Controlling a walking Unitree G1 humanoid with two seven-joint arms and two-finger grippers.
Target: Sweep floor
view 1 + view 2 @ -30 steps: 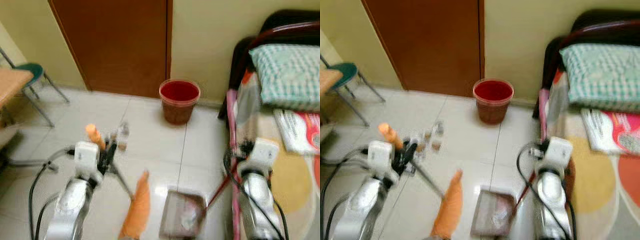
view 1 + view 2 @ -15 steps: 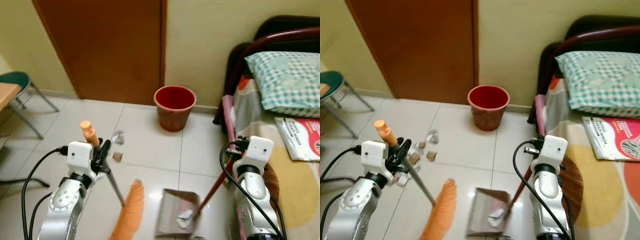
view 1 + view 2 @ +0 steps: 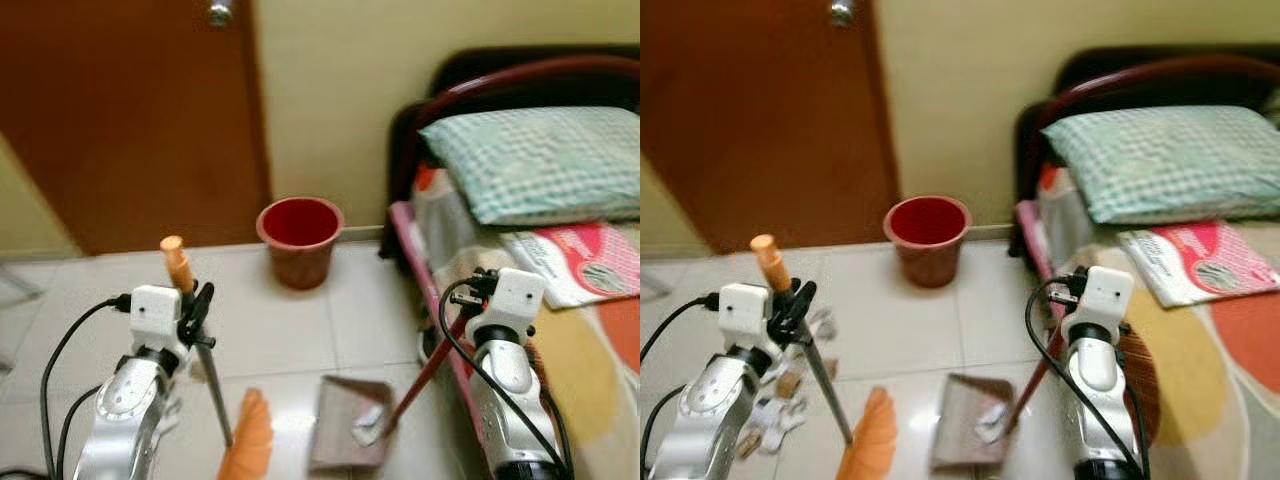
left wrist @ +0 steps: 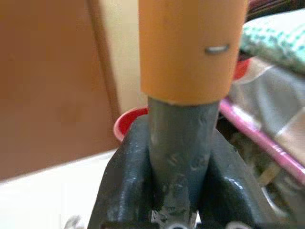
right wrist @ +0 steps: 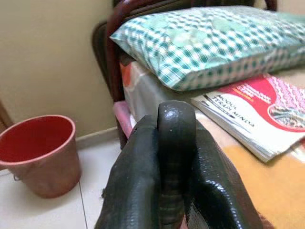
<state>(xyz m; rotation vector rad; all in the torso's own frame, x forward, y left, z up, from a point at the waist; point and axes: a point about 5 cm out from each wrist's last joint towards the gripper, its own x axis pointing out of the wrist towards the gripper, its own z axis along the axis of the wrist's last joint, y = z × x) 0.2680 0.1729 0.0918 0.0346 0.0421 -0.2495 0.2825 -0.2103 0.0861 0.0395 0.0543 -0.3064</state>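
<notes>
My left gripper is shut on the grey shaft of a broom; its orange handle end sticks up and its orange bristle head rests on the tiles. In the left wrist view the fingers clamp the broom shaft. My right gripper is shut on the red handle of a dustpan. The dustpan's pan lies on the floor holding crumpled scraps. Loose paper scraps lie on the tiles by my left arm. A red bucket stands against the wall.
A brown door fills the left. On the right, a bed with a dark red frame carries a green checked pillow and a red magazine. Pale tiled floor lies between door and bed.
The camera has turned right and the chair and table have left the picture. Both grippers still hold broom and dustpan, which sit much as before.
</notes>
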